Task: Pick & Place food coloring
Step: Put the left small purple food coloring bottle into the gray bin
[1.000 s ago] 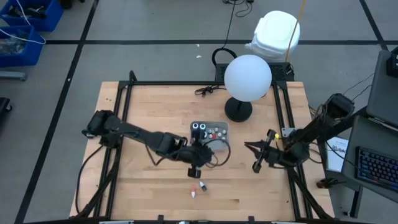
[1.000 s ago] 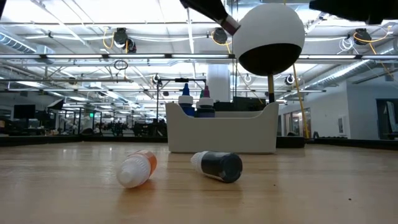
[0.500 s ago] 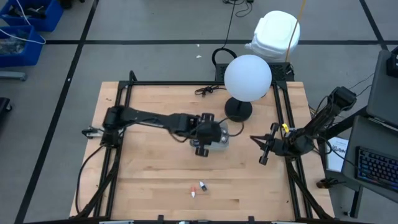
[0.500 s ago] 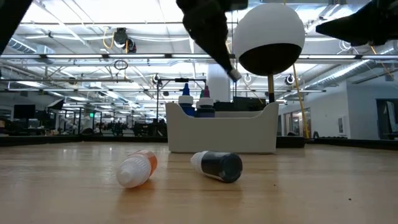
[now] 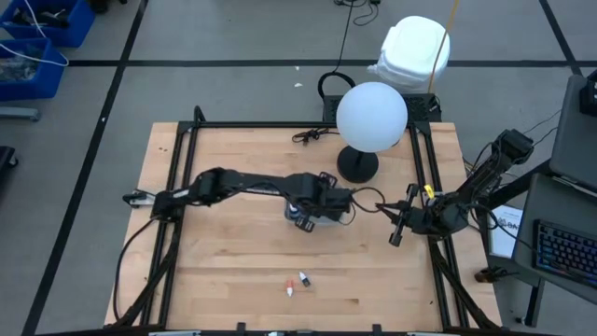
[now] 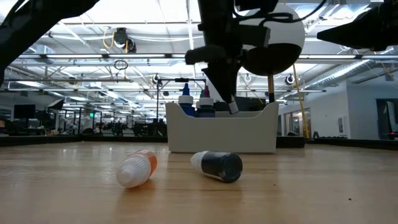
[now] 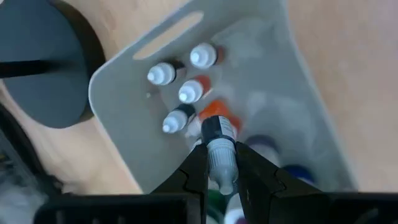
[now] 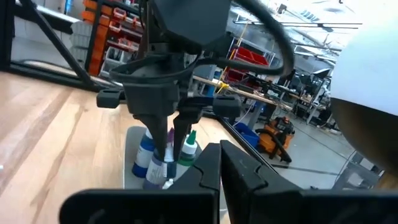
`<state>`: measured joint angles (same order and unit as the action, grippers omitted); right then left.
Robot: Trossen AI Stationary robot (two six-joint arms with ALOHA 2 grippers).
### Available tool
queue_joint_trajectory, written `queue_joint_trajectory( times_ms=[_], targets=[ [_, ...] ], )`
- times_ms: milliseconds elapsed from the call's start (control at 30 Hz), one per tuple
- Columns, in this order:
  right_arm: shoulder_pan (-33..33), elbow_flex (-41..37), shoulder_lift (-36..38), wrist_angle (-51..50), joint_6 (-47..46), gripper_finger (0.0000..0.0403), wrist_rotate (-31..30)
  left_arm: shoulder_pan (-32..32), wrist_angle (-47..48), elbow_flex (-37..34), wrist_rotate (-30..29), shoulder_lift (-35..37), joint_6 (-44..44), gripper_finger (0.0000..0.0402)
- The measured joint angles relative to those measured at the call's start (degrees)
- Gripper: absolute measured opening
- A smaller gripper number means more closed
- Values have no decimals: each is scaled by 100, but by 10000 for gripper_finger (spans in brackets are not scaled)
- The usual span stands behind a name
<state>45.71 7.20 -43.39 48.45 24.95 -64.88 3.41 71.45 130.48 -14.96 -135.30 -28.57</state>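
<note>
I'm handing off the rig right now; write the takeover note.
Left gripper: shut on a dark bottle, held above the tray.
Right gripper: idle at the table's right edge, empty.
Tray: several bottles stand inside.
On the table in front: an orange bottle and a second dark bottle, both lying down.
Done: one bottle picked up.
Left: release it into the tray, then fetch those two.

A pale tray (image 7: pixel 124 81) sits mid-worktop (image 5: pixel 224 280), just beside the black round base (image 5: pixel 357 166) of a white globe lamp (image 5: pixel 371 115). A cable (image 5: pixel 308 136) lies near the far edge.
</note>
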Motion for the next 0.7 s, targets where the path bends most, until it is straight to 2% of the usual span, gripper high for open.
queue_joint_trajectory(
  times_ms=[133,400,700],
  targets=[
    [0,0,1,-33,132,0,-2,10,-85,2,-208,-33,-212,59],
    [0,0,87,15,567,0,-2,6,-119,-74,-104,-26,-499,59],
    [0,0,215,-12,724,0,0,76,-291,-716,9,-25,-535,59]
  ],
)
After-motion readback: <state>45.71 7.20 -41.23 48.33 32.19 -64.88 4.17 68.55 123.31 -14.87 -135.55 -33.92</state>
